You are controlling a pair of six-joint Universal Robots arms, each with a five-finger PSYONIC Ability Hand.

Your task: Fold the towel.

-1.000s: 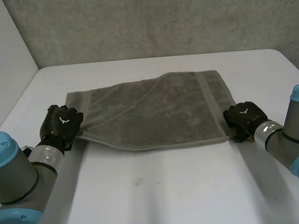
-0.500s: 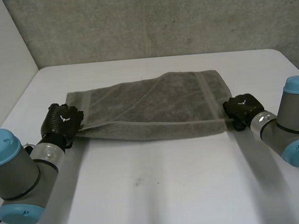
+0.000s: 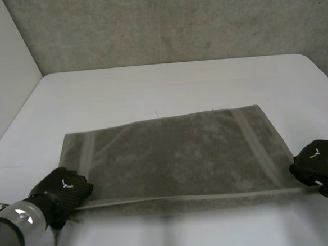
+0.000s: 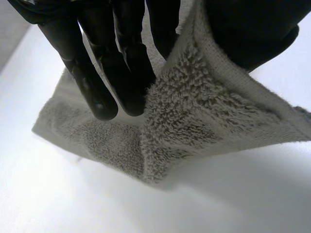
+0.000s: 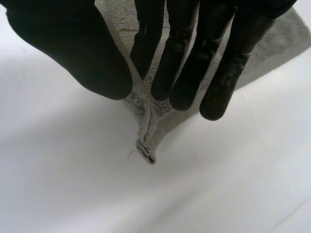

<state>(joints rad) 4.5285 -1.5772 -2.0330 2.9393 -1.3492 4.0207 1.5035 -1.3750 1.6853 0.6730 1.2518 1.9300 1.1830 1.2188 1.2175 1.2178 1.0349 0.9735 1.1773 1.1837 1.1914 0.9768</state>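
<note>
Near the front of the white table (image 3: 167, 89), my left hand (image 3: 64, 189) and right hand (image 3: 320, 165) each pinch (thumb against fingers) a near corner of the grey rectangular terry towel (image 3: 177, 156).

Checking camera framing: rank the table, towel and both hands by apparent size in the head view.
1. table
2. towel
3. left hand and right hand: about alike, so unranked.
</note>
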